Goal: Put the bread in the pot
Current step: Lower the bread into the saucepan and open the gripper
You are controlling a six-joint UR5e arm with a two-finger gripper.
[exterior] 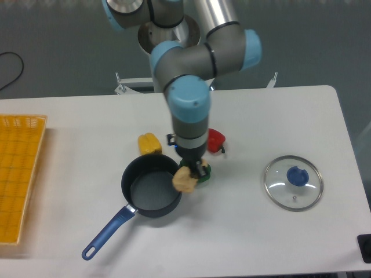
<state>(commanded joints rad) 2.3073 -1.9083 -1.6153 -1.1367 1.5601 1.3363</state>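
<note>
Camera view from the front shows the gripper [191,171] pointing straight down with the bread [185,182] pinched between its fingers, held right at the near right rim of the pot [152,186], partly over the wall and partly over the dark inside. The fingers look closed onto the top of the chunk, though their tips are mostly hidden by the bread and the wrist above, so how deep the grip goes cannot be told. The bread is a pale tan, lumpy piece, and it probably weighs very little; it looks like a toy, so it is likely either light hard plastic or slightly squashy foam, and neither would break in a short drop. Its uneven surface gives the fingers something to bite on, so a hold across the narrow upper part, as seen here, seems sound, but the bumps could let it twist or slip if squeezed off-centre. The pot stands upright on the white surface [261,243] with its blue handle [108,233] running toward the front left. A yellow pepper [149,143] sits just behind the pot, a red pepper [216,141] is partly hidden behind the arm, something green [205,174] shows just beside the gripper, and a glass lid [293,182] lies well apart to the right. A yellow tray [17,174] sits at the left edge.
</note>
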